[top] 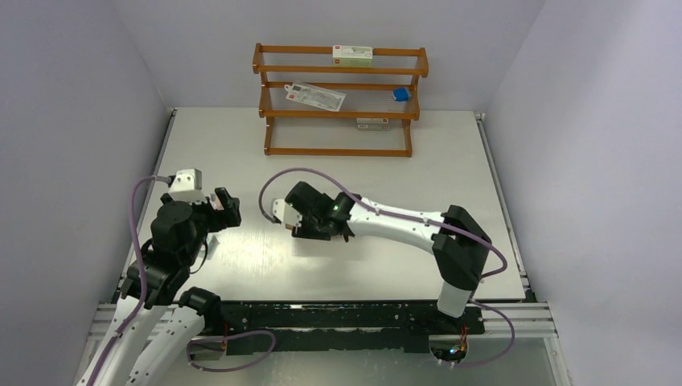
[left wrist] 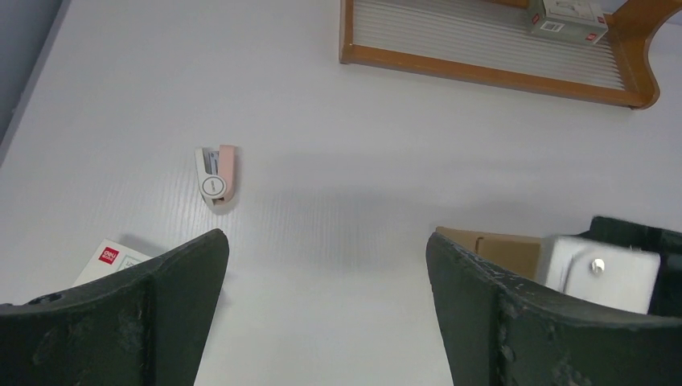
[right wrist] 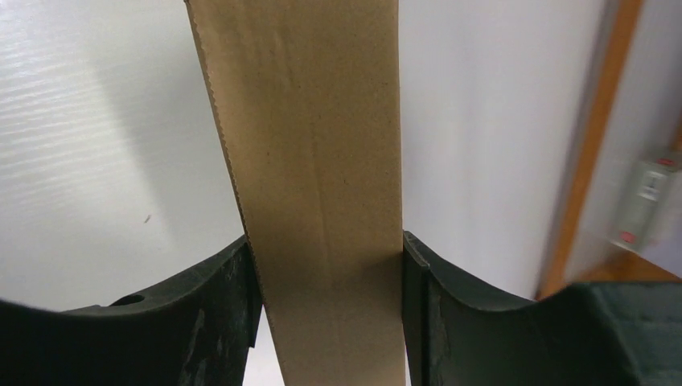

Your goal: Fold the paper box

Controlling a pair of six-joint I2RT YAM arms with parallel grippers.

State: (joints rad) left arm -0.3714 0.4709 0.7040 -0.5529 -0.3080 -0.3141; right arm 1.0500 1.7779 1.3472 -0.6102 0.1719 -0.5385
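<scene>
Brown cardboard sits clamped between the black fingers (right wrist: 201, 322) of the right gripper (right wrist: 330, 249). Both inner faces press against the long edges of the paper box (right wrist: 314, 161), which runs as a flat strip away from the wrist camera. Whether the strip rests on the white table (right wrist: 96, 161) or is lifted off it cannot be told. From above, the right arm reaches to the table's middle and its gripper hides the box.

The left gripper (left wrist: 326, 241) stands with jaws wide apart and nothing between them, over the table's left part. Its camera shows a corner of the box just beside the right wrist. A pink-and-white stapler (left wrist: 215, 175) lies ahead, and a white carton (left wrist: 108, 261) lies near the left finger. A wooden rack (top: 338, 100) at the far edge carries more cartons.
</scene>
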